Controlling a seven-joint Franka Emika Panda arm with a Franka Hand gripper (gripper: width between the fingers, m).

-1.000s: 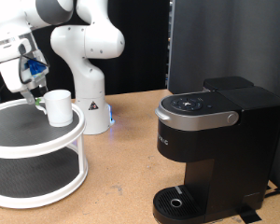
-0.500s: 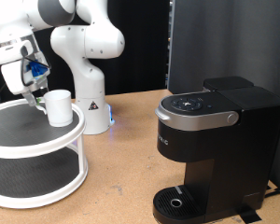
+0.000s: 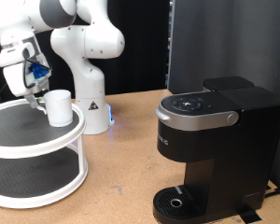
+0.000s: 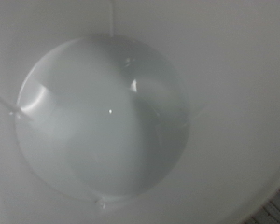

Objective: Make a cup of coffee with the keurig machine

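The cup [image 3: 58, 107] is a small white mug standing upright at the edge of the top tier of a white round shelf [image 3: 28, 140], at the exterior view's left. My gripper [image 3: 35, 96] hangs just over the cup's left rim, fingers pointing down beside or into it. The wrist view is filled by the cup's white empty inside [image 4: 107, 121]; no fingers show there. The keurig machine [image 3: 215, 135] stands at the exterior view's right with its lid down, and nothing stands on its round drip tray [image 3: 180, 200].
The shelf has a lower dark tier [image 3: 33, 177]. The robot's white base [image 3: 91, 103] stands behind the shelf on the wooden table [image 3: 121, 177]. A black panel [image 3: 224, 42] rises behind the machine.
The hand has shifted very slightly down over the cup. The cup and the machine have not moved.
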